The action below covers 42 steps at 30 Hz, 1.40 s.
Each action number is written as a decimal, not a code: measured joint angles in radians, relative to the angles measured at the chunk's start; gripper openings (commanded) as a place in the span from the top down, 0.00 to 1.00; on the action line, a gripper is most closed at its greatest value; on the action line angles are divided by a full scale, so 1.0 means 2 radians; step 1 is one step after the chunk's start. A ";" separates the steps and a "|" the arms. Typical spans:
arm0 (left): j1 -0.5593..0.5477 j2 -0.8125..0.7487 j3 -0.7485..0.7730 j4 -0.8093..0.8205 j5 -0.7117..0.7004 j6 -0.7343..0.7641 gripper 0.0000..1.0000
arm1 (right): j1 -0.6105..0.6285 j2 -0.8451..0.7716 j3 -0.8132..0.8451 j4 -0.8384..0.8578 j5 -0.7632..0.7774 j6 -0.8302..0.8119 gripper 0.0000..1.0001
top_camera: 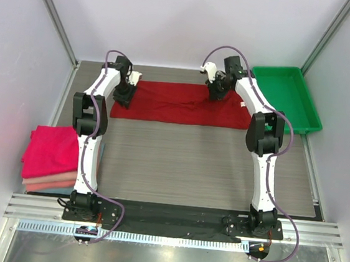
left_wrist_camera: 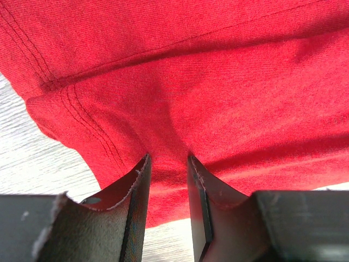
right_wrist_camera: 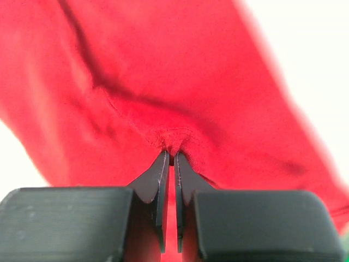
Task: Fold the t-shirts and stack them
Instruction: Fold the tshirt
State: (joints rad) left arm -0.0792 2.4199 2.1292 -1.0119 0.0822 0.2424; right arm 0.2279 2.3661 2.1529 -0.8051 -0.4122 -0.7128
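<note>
Two hands are on one shirt. The crimson t-shirt (top_camera: pixel 178 103) lies flat across the far half of the table (top_camera: pixel 190 164), its long axis running left to right, with a hand toward each end. The left hand (top_camera: pixel 123 96) is at the shirt's left end, beside the stitched hem, its fingers part open at the red cloth. The right hand (top_camera: pixel 216 93) is in from the far edge, toward the right end, its fingers pinched nearly together on a small pucker of cloth. In that blurred wrist view it may be gripping the top layer only. Most of the cloth lies between the hands and, from the right hand, on the near side, so a fold would likely bring the far edge toward the arm bases. The folded stack (top_camera: pixel 50 155) of magenta, salmon and pale pink t-shirts lies at the near left, nearer the left arm and well apart from the crimson one.
</note>
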 measured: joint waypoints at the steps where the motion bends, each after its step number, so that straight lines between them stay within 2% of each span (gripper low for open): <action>1: 0.000 0.000 0.000 0.000 -0.001 0.000 0.66 | 0.004 0.006 0.016 0.008 0.005 0.000 0.89; 5: -0.001 0.000 0.000 0.000 -0.002 0.000 0.66 | 0.016 0.047 0.097 0.039 0.025 0.011 0.89; 6: -0.001 0.000 0.000 0.000 -0.002 0.000 0.66 | 0.019 0.058 0.114 0.049 0.028 0.018 0.86; 7: -0.001 0.000 0.000 0.000 -0.002 0.000 0.66 | 0.021 0.069 0.126 0.064 0.033 0.027 0.61; 8: -0.001 0.000 0.000 0.000 -0.002 0.000 0.65 | 0.024 0.077 0.134 0.078 0.039 0.038 0.53; 10: -0.001 0.000 0.000 0.000 -0.003 0.000 0.66 | 0.031 0.085 0.138 0.105 0.057 0.044 0.49; 14: -0.001 -0.004 -0.004 0.001 -0.001 0.005 0.61 | 0.036 0.073 0.109 0.138 0.082 0.055 0.50; 18: -0.001 -0.028 -0.023 0.002 0.012 0.048 0.53 | 0.034 0.000 -0.019 0.165 0.090 0.072 0.49; 23: -0.001 -0.118 -0.080 -0.012 0.023 0.194 0.57 | 0.023 -0.078 -0.113 0.178 0.096 0.075 0.48; 26: -0.002 -0.145 -0.073 -0.050 0.023 0.275 0.59 | 0.018 -0.111 -0.138 0.184 0.099 0.076 0.49; 33: -0.002 -0.098 -0.050 -0.112 0.025 0.348 0.58 | 0.016 -0.126 -0.152 0.191 0.101 0.085 0.48; 42: -0.002 -0.034 -0.042 -0.142 0.017 0.368 0.57 | 0.016 -0.130 -0.183 0.185 0.109 0.083 0.48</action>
State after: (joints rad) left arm -0.0830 2.3524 2.0445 -1.2961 0.1165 0.9775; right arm 0.2607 2.1052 1.7866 -0.4355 -0.1932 -0.5465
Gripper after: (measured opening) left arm 0.426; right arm 0.520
